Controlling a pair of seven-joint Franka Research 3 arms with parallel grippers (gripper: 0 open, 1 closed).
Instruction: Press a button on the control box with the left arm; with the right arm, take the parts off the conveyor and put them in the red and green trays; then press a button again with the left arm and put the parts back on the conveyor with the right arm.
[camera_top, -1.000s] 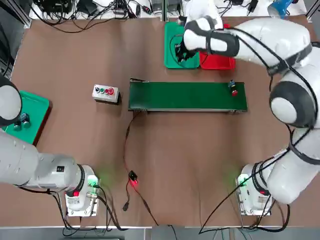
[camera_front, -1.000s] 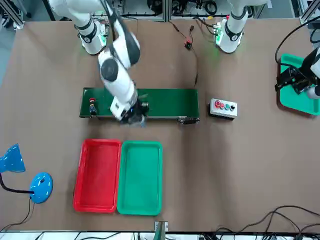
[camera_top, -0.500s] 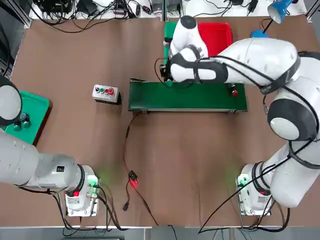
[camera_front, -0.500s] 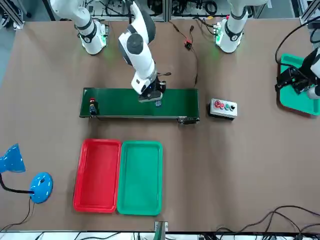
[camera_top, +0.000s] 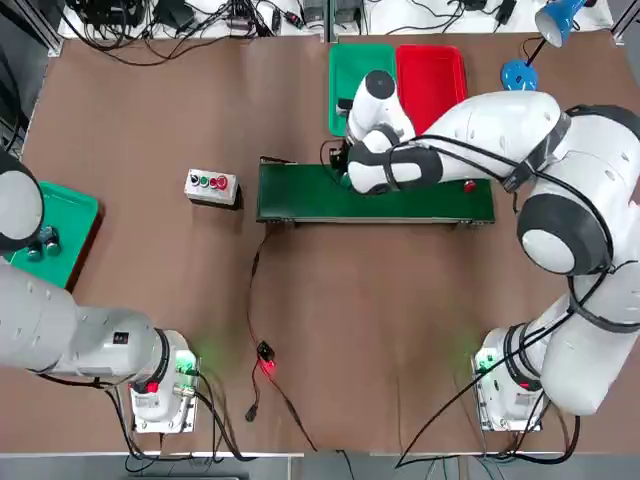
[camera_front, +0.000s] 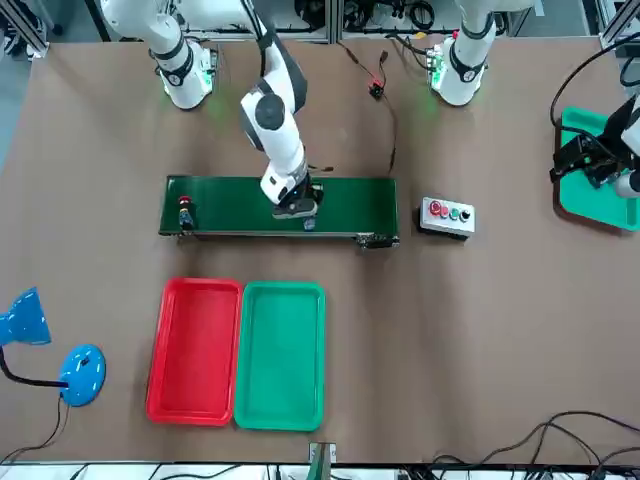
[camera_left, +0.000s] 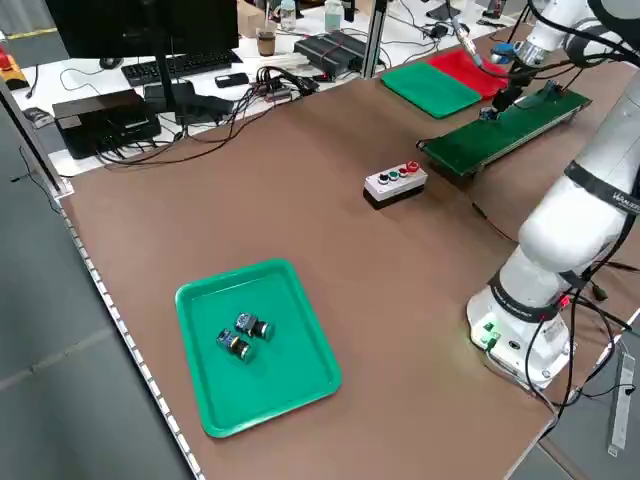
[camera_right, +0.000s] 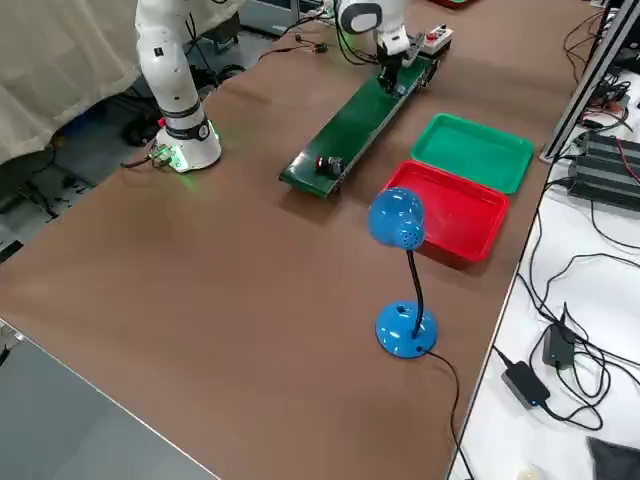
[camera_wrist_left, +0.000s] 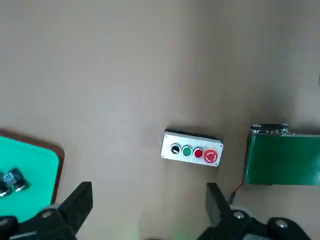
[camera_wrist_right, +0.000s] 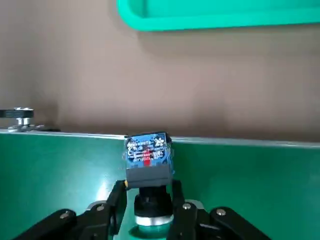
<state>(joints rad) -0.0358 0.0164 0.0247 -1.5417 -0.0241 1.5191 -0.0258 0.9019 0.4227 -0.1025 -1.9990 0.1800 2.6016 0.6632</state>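
My right gripper (camera_wrist_right: 148, 207) is over the conveyor (camera_top: 300, 195), near its middle on the side facing the trays. Its fingers (camera_wrist_right: 116, 200) are pinched on a part (camera_wrist_right: 146, 159) with a blue-labelled block and a green cap; seen from the right wrist, the cap sits low over the green belt, though I cannot tell whether it touches it. A second part (camera_front: 184, 210), red-capped, lies near the conveyor's end on my right, well apart from the gripper. Beyond the conveyor, the green tray (camera_front: 280, 355) and the red tray (camera_front: 195, 350) lie side by side, touching along their long edges. My left gripper (camera_wrist_left: 147, 207) hangs with its fingers spread wide, off at my left, above the counter (camera_top: 140, 110). From its wrist view, the control box (camera_wrist_left: 192, 149) shows black, green and red buttons and stands just beside the conveyor's end on my left. A further green tray (camera_left: 255, 345) at the counter's left edge holds two small parts (camera_left: 242, 335). A blue desk lamp (camera_right: 400, 260) stands near the red tray.
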